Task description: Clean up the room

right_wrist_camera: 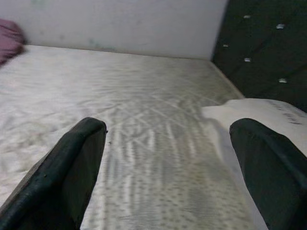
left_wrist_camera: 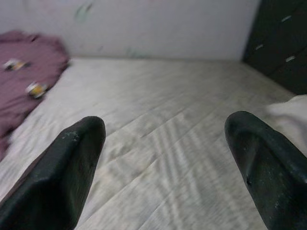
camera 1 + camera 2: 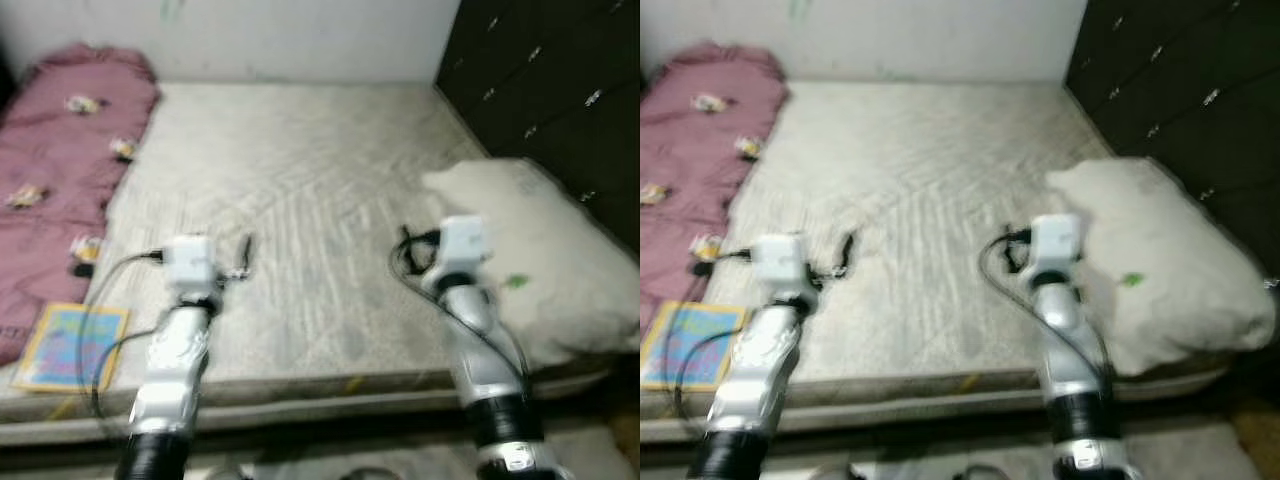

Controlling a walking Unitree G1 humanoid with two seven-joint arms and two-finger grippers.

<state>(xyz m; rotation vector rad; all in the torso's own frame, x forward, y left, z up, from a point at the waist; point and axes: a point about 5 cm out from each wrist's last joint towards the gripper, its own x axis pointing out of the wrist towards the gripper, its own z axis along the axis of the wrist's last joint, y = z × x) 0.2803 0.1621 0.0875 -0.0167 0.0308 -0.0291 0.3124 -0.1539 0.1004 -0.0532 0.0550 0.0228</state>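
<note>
left claw (image 2: 163,139) agape, right claw (image 1: 168,139) agape, bare mattress (image 3: 300,200)

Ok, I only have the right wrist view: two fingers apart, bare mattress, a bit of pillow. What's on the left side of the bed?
Observer: A pink blanket runs along the mattress's left edge.
Operator: Anything else over there?
Observer: A colourful book lies flat at the near left corner, below the blanket.
Operator: And the left gripper?
Observer: The left gripper is open too, hovering over the mattress, holding nothing.
Operator: How big is that pillow?
Observer: The pillow fills the near right side of the bed, beside the dark headboard; the right gripper is just left of it.
</note>
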